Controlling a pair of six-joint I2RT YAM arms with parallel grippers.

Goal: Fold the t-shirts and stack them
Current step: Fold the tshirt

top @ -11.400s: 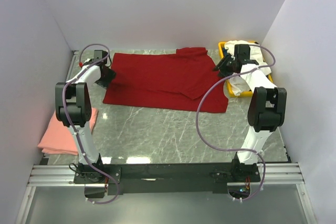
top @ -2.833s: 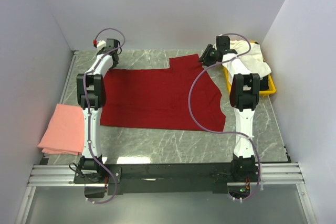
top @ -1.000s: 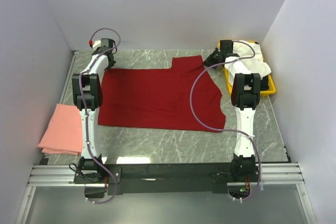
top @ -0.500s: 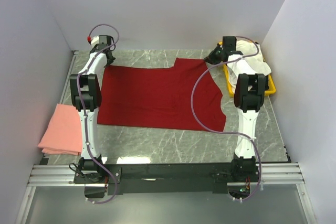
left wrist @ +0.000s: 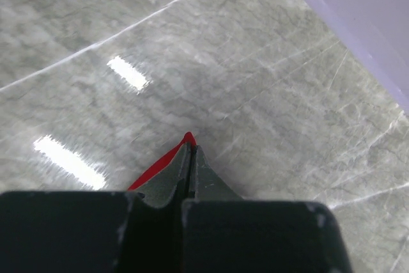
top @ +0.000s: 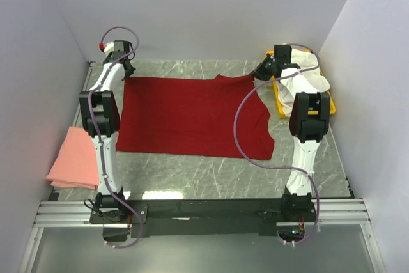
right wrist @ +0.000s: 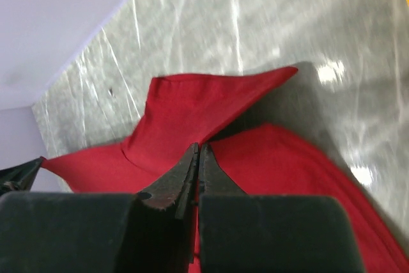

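Dark red t-shirt [top: 192, 116] lies spread flat across the middle of a grey marble table [top: 211, 174], its far edge close to the back wall [top: 204, 11]. We see the left gripper [top: 121, 68] clamped on its far left corner; in the left wrist view the fingers [left wrist: 208, 180] press together with a red tip of cloth poking out between them. The right gripper [top: 261, 73] is likewise closed tight on the far right sleeve. Half a second earlier both grippers sat slightly closer together; now the dark red t-shirt's far edge is drawn straighter. Eleven seconds earlier a sleeve lay folded over it. A salmon-pink t-shirt [top: 73, 158] lies folded by the left wall, well apart. A white t-shirt [top: 310, 78] is heaped in a yellow bin [top: 279, 99] at the far right corner. Plain pale walls enclose the table on three sides.
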